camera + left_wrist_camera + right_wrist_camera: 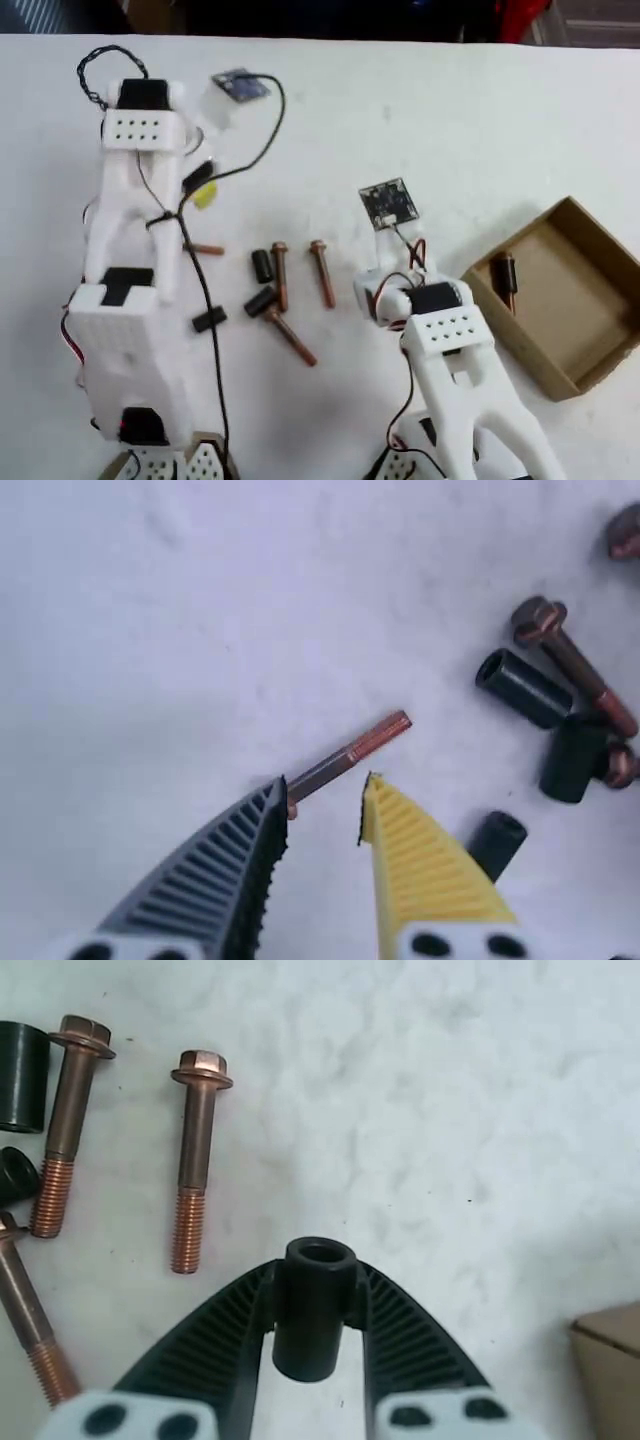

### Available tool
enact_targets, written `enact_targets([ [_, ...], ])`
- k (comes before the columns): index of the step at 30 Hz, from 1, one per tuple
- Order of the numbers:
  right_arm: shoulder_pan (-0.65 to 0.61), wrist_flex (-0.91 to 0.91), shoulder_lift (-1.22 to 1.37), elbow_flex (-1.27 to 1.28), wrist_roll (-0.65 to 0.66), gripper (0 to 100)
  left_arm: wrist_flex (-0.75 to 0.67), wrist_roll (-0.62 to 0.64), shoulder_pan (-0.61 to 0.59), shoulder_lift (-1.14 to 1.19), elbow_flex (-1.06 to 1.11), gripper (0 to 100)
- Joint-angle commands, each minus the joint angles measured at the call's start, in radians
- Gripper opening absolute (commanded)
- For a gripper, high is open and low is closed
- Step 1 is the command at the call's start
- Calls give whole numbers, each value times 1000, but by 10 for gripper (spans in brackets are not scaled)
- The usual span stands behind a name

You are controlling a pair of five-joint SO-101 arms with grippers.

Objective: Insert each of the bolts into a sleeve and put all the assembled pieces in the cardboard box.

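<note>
Sleeve (312, 1305) black, clenched in right gripper (315, 1272), long axis along the fingers, open bore pointing out past the tips. Loose bolt (200, 1160) on table (450, 1110) just ahead, threads toward gripper. Left gripper (325, 780) released, second bolt (350, 750) at its gray fingertip, pointing away. Cardboard box (570, 290) on the right arm's side.

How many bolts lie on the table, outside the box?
4 bolts: one at the left gripper, two side by side mid-table, one slanted beside them. Arms may hide more.
</note>
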Motion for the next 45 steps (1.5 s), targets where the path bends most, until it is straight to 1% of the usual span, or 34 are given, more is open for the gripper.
enact_targets([
  [1,2,-19,-27,-12,15,21,15,334,21,-21,-49,150],
  [5,2,-22,-27,-12,15,21,20,485,16,-21,-37,150],
  [8,4,-51,-22,-5,15,21,21,615,15,-36,11,150],
  [12,4,-74,-24,11,15,21,21,799,16,-148,146,151],
  [14,2,-74,-24,11,15,21,17,835,18,-217,216,153],
  [18,2,-74,-24,11,15,21,12,839,21,-305,330,151],
  [23,2,-74,-22,11,12,21,12,839,15,-323,410,151],
  [33,2,-74,-22,11,12,21,12,839,15,-323,434,151],
  [43,2,-74,-22,11,12,21,12,841,21,-323,506,151],
  [45,2,-74,-22,11,12,21,12,858,21,-323,512,151],
])
